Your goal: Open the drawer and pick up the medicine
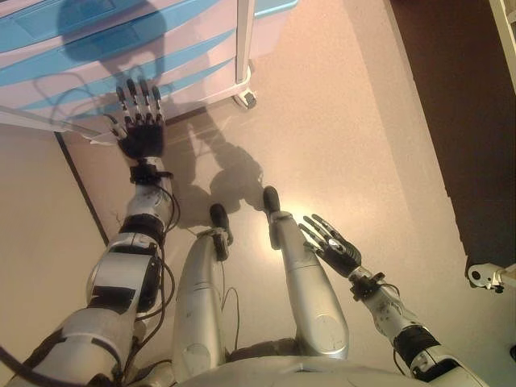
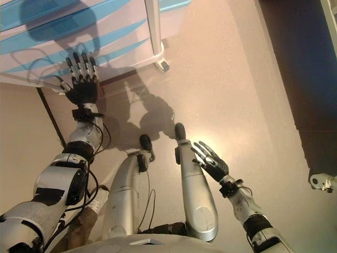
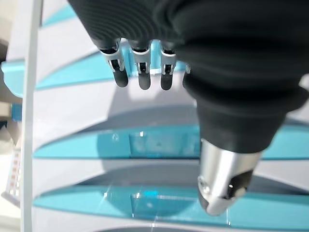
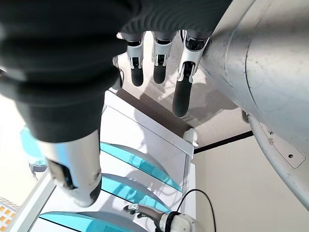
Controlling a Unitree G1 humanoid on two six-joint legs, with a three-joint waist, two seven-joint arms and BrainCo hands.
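A white drawer cabinet point(image 1: 153, 56) with translucent blue drawer fronts point(image 3: 159, 145) stands on castors at the top left of the eye views. All its drawers look closed. My left hand point(image 1: 141, 129) reaches toward the lower drawers, fingers straight and spread, just short of the cabinet's front. In the left wrist view its fingertips point(image 3: 140, 79) hover in front of a blue drawer front without touching. My right hand point(image 1: 332, 246) hangs low at the right, open and empty. No medicine is visible.
A cabinet castor point(image 1: 246, 98) rests on the pale floor. A dark seam line point(image 1: 81, 189) runs across the floor at the left. A dark floor area point(image 1: 451, 105) lies at the right, with a white castor point(image 1: 488, 276) at the right edge.
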